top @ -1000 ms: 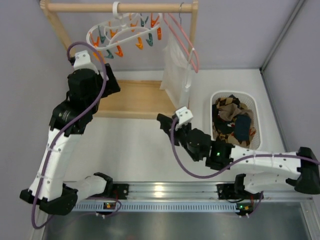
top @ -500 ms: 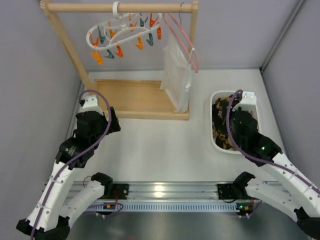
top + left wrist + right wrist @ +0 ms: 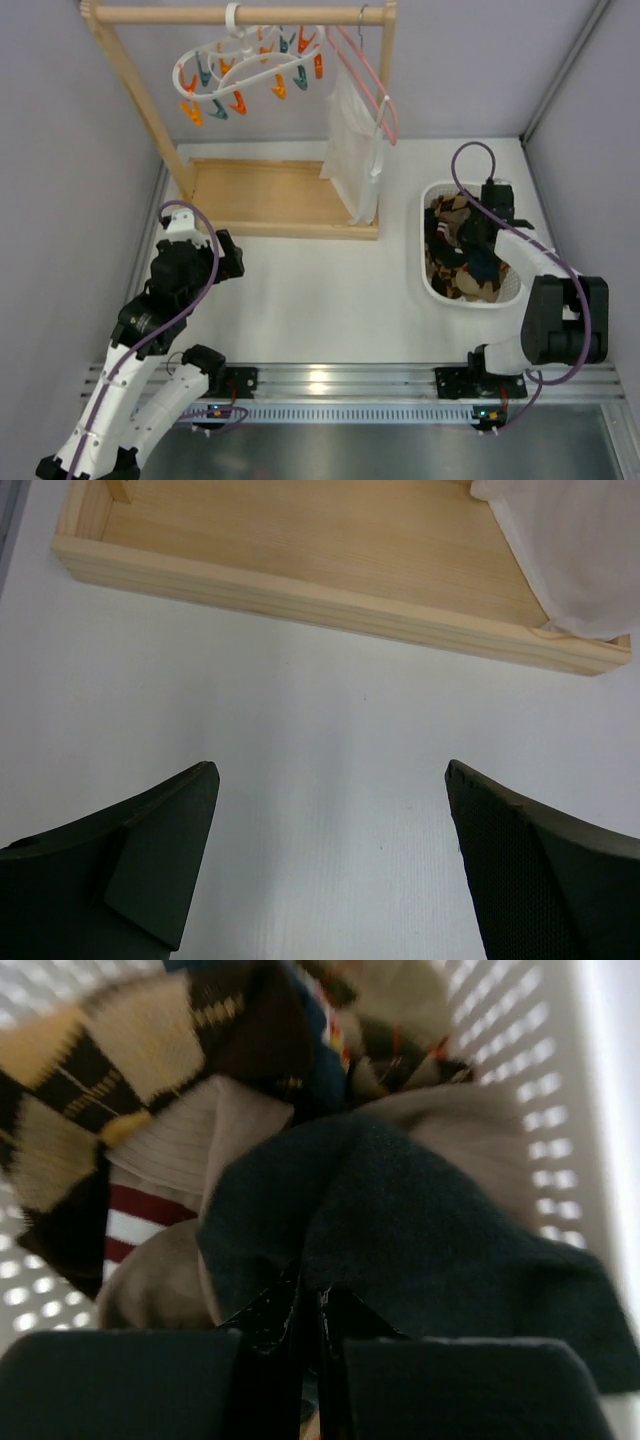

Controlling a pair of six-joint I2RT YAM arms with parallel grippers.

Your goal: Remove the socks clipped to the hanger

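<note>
- Left claw (image 3: 330, 790) spread wide, gripping nothing, high over the white counter (image 3: 300, 740) just short of the wooden rack base (image 3: 330, 550).
- Hanger (image 3: 250, 73) hooked on the rack rail (image 3: 290, 15), clips dangling; white garment (image 3: 352, 150) hangs close beside it.
- Socks (image 3: 458, 250) heaped in the basket (image 3: 424, 240).
- Right claw (image 3: 310, 1305) clenched tight, tips at a dark sock (image 3: 430, 1230).
</note>
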